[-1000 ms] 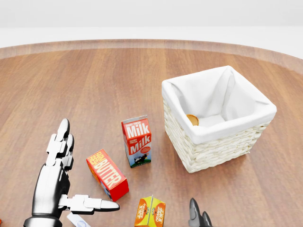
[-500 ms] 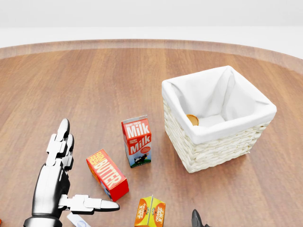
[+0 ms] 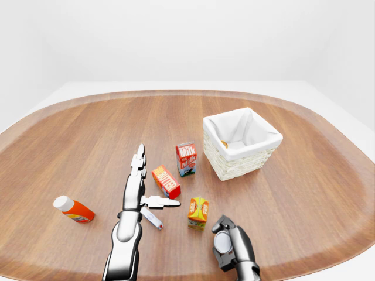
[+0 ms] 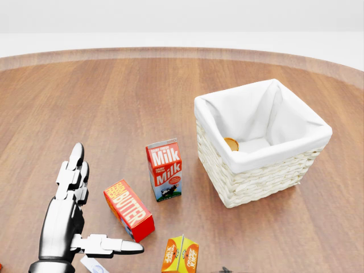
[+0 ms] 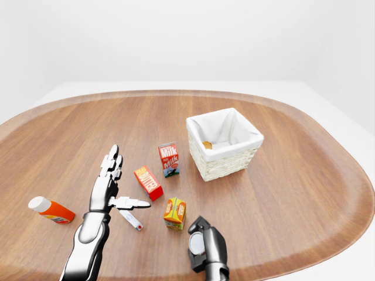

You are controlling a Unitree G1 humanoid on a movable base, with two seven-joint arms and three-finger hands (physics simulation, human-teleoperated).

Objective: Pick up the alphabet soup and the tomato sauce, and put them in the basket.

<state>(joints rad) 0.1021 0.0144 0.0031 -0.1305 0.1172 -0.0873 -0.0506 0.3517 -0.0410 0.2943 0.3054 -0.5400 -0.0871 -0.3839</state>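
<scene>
Wooden table [image 3: 82, 134]: large rounded oval top, brown grain, carrying everything listed.

Basket [image 4: 256, 182]: white wicker, square, white cloth liner, at the right of the head view. An orange-topped round item [image 4: 231, 144], likely a can, lies inside against the left wall; which can it is cannot be told.

Left hand [image 4: 71, 213]: metallic, released, fingers stretched flat toward the top of the head view, thumb pointing right; it holds nothing and hovers just left of the butter box.

Right hand [image 3: 228, 246]: dark, at the bottom of the left-eye view, clenched round a can [image 3: 222, 241] whose pale round lid faces the camera; the label is hidden, so soup or sauce cannot be told.

Milk carton [image 4: 165, 169]: red and white, upright, just left of the basket, apart from it.

Butter box [image 4: 129, 209]: red and orange, lying flat, between the left hand and the milk carton.

Orange bottle [image 3: 72, 209]: white cap, lying on its side, well left of the left arm.

Orange juice carton [image 3: 198, 212]: upright, near the right hand.

Small white tube [image 3: 152, 218]: red tip, lying under the left thumb.
</scene>
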